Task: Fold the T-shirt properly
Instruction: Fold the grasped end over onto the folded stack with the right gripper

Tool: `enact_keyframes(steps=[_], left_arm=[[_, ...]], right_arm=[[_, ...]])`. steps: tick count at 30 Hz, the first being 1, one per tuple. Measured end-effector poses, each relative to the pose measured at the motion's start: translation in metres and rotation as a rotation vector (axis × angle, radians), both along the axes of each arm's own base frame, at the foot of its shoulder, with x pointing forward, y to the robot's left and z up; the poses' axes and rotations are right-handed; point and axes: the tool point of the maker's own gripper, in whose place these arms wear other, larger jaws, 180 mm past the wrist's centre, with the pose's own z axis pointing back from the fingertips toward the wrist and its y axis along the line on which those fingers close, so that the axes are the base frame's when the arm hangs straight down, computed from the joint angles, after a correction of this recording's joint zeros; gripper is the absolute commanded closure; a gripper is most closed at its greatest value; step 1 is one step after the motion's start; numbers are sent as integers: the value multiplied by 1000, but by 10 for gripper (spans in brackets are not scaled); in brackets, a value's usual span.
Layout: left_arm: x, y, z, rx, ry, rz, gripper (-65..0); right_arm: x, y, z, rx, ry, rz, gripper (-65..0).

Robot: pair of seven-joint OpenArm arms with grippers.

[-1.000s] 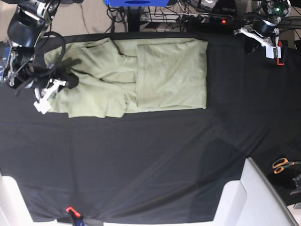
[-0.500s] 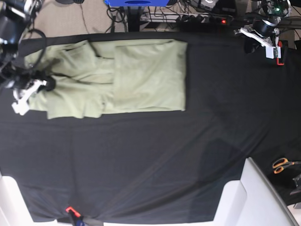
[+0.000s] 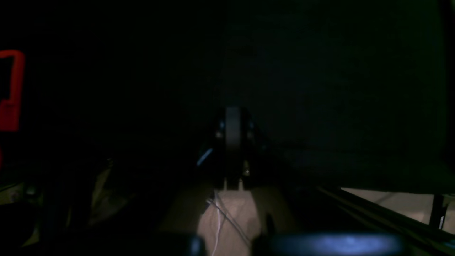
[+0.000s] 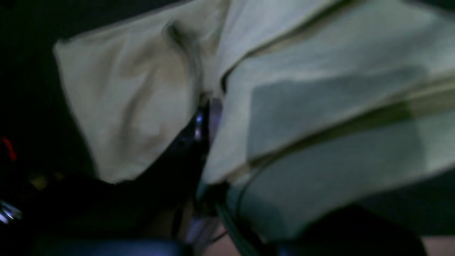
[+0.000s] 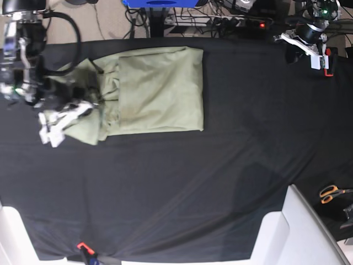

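Pale green cotton fills most of the right wrist view: the T-shirt [image 4: 320,117] hangs in blurred, layered folds just ahead of the camera, one loose flap to the left and stacked edges to the right. The right gripper [image 4: 208,117] is pinching the cloth where those folds meet, its dark fingers [image 4: 192,138] pressed close together with fabric running into the seam between them. Black table cloth [image 4: 32,89] shows dimly at far left.

The left wrist view is nearly black. The left gripper [image 3: 233,142] sits at centre with its jaws pressed together and nothing between them. A red clamp [image 3: 12,92] glows at the left edge, and a pale strip of floor [image 3: 387,204] shows at lower right.

From the base view, the T-shirt [image 5: 160,91] lies on the far left part of the table cloth [image 5: 220,182], its right portion flat and squared, its left portion bunched into creases around the right gripper [image 5: 83,105], which grips it at that crumpled end. The left gripper [image 5: 303,47] rests at the far right corner, well apart from the shirt, beside the red clamp [image 5: 329,62]. Orange-handled scissors [image 5: 331,194] lie at the near right edge, next to a white panel [image 5: 300,232].
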Motion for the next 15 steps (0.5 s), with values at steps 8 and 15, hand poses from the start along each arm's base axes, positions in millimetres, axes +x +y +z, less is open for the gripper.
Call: enact_keyframes(steps=[8,15], left_arm=[[0,2,1,4,-1,3,0],[0,0,0,1,0,-1,0]], right_arm=[[-17,56,-15,11,101,-77,-5],[-18,87,-15,-15,101,-104,-5]])
